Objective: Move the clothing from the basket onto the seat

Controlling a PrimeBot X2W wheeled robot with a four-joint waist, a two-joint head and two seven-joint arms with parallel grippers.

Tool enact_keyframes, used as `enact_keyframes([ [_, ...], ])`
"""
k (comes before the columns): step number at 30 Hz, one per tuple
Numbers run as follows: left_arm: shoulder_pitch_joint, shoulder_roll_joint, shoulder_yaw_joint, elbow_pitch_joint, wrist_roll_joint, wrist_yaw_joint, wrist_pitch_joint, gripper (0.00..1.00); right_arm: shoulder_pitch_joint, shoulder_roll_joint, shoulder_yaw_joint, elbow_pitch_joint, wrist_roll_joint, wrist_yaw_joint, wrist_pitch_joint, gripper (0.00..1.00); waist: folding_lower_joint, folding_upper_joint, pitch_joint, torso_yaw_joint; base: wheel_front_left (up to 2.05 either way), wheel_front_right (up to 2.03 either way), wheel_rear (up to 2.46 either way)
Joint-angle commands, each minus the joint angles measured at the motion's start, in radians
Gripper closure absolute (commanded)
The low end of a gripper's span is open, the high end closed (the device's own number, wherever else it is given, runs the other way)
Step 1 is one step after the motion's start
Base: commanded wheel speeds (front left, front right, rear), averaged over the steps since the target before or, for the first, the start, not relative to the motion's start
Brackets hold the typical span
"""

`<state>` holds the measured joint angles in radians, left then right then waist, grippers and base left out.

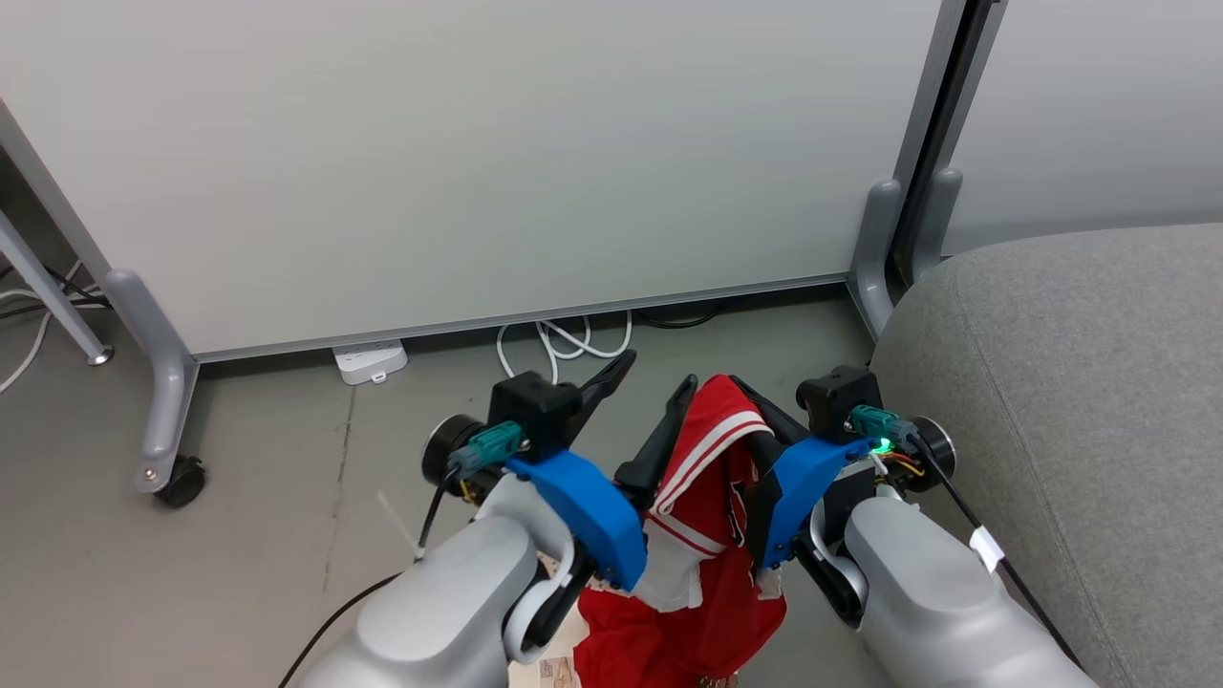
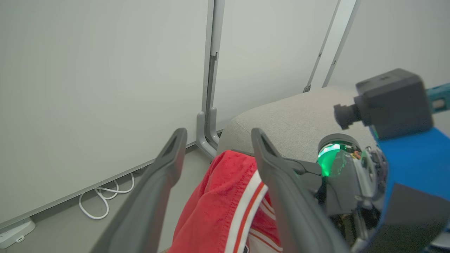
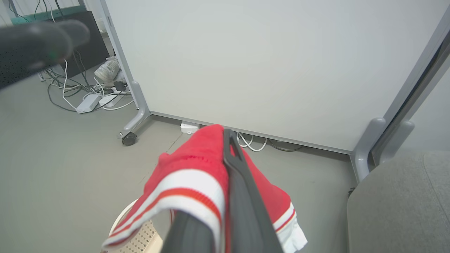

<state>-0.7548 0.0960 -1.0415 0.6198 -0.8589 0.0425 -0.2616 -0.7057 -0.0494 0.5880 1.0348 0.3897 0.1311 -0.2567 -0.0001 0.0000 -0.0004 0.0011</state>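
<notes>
Head view, nearest first: the clothing, red with white striped trim, hangs bunched between both forearms, over the basket (its cream perforated wall is just visible in the right wrist view, under the cloth). The right gripper is pinched tight on the garment's top fold, and cloth drapes over its fingers. The left gripper is spread wide just beside the fabric, gripping nothing; whether its inner finger touches the cloth can't be told. The seat, grey, sits to the right, near the garment but apart from it. Beyond: grey floor, coiled white cable, power strip, pale partition panel.
</notes>
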Motion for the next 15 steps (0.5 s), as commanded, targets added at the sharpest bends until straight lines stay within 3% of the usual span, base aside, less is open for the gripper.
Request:
enact_keyframes([
  [1,0.033,0.017,0.025,-0.023,0.024,0.007,-0.004,0.0,-0.019,-0.002,-0.005,-0.002,-0.001,-0.001,-0.005,1.0,0.0001,0.0,0.003,0.0,0.0,0.0,0.0],
  [7,0.225,0.086,0.193,-0.172,0.191,0.018,-0.004,0.0,-0.026,-0.002,-0.04,0.0,-0.025,-0.001,-0.009,1.0,0.0001,0.0,0.014,0.0,0.0,0.0,0.0],
  [15,0.441,0.1,0.406,-0.281,0.367,-0.028,-0.004,0.0,-0.011,-0.003,-0.081,-0.022,-0.059,-0.001,-0.01,1.0,0.0001,0.0,0.018,-0.002,0.0,0.0,0.0],
])
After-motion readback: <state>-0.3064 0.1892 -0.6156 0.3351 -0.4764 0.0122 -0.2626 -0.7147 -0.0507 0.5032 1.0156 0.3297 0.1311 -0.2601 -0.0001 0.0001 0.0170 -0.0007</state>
